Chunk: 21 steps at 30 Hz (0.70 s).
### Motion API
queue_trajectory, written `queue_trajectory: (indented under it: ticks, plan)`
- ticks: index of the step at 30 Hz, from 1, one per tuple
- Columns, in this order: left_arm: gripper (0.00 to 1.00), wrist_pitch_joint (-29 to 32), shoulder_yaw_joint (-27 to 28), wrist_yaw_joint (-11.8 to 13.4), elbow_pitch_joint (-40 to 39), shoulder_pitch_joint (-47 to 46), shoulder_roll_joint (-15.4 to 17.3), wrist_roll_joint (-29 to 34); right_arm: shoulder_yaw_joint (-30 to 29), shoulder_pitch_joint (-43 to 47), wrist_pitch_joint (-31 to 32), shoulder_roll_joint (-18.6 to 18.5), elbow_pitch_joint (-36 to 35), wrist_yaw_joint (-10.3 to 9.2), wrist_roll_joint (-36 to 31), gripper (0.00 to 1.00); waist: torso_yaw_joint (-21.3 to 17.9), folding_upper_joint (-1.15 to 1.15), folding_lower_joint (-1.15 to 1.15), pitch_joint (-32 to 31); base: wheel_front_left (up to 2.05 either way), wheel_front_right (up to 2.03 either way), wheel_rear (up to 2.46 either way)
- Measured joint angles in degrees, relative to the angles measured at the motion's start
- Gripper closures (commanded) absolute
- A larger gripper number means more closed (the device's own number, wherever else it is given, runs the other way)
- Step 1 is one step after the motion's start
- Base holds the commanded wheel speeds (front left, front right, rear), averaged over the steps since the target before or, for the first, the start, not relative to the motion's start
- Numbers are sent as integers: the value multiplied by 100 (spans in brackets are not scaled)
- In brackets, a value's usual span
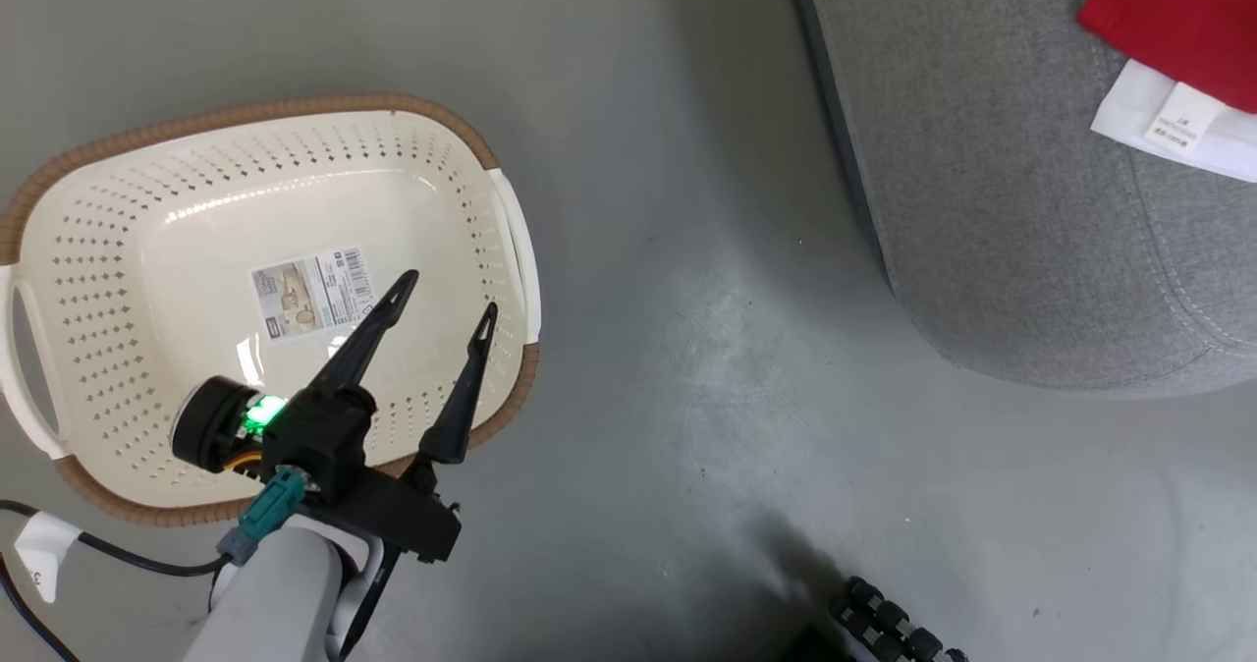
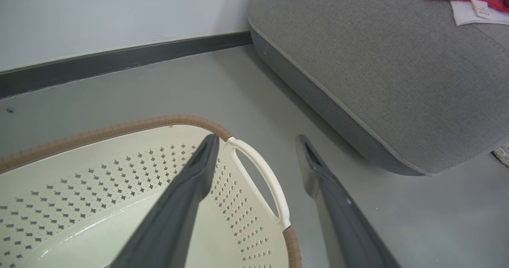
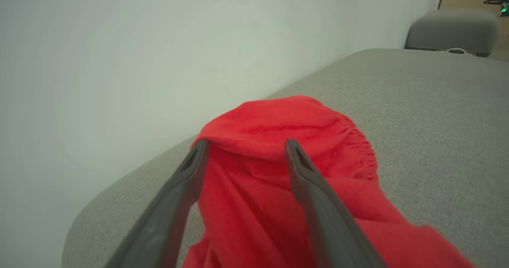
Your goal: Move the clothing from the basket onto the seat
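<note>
The cream basket stands on the floor at the left, holding nothing but a label sticker. My left gripper hovers open over its right end, near the white handle; in the left wrist view the left gripper has nothing between its fingers. The red clothing with a white tagged panel lies on the grey seat at the top right. In the right wrist view my right gripper stands open over a bunched red garment, which rests on the seat between the spread fingers.
Grey floor separates the basket from the seat's rounded corner. A wall with a dark skirting board runs behind the basket. A black cable with a white tag lies at the lower left, and a black ribbed part at the bottom.
</note>
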Motion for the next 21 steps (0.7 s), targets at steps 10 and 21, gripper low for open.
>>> queue_trajectory:
  ticks: [10, 21]
  plan:
    - [0, 0, -25, 0, 174, -13, -175, -42, 244, 365, 0, 180, -132, 65, -349, 0, 34, 0, 0, -361, 0, 0, 0]
    - [0, 0, 10, 0, 492, -110, -514, -69, 428, 514, 0, 175, -289, 310, -550, 0, 214, 0, -1, -917, 0, 0, 0]
